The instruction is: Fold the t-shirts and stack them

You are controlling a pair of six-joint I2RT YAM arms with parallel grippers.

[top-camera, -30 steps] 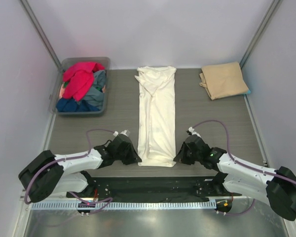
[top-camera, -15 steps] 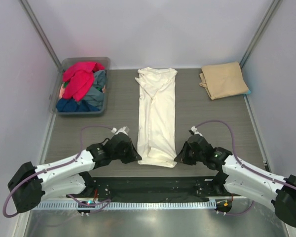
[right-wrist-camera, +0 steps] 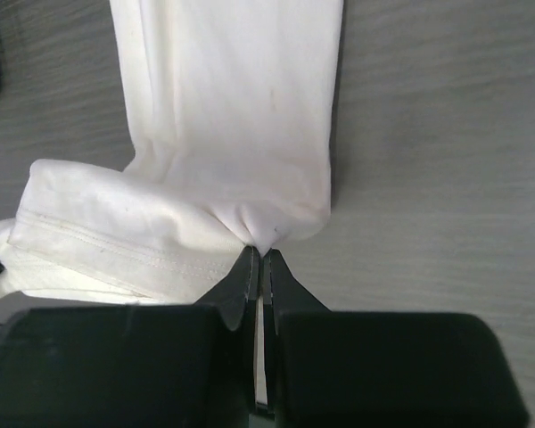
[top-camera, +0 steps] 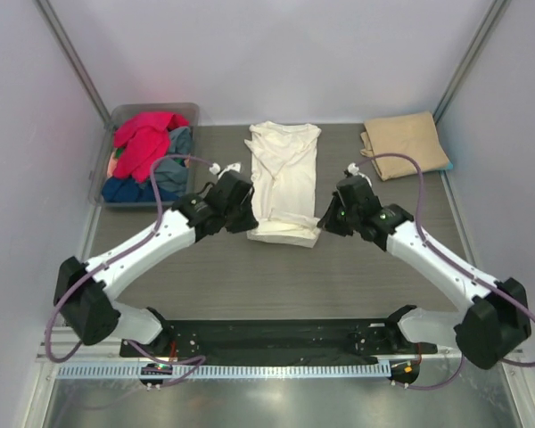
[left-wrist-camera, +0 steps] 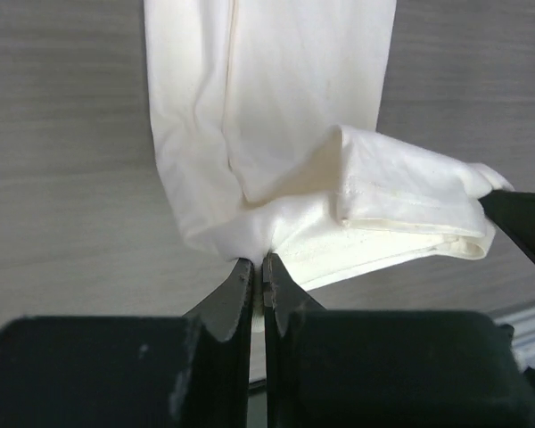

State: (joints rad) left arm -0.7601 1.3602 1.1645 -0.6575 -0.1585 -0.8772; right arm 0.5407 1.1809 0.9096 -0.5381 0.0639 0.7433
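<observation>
The left jaws and right jaws each pinch a hem corner of the cream shirt (top-camera: pixel 285 160); paired grips likely so the fold lies square.

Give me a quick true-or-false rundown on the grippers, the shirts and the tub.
1. The left gripper and the right gripper are each shut on the cream shirt. True.
2. The cream shirt lies flat at full length. False: its near end is doubled back over itself.
3. The tan shirt lies folded at the far right of the table. True.
4. The tub is empty. False: it holds a red shirt and other clothes.
</observation>
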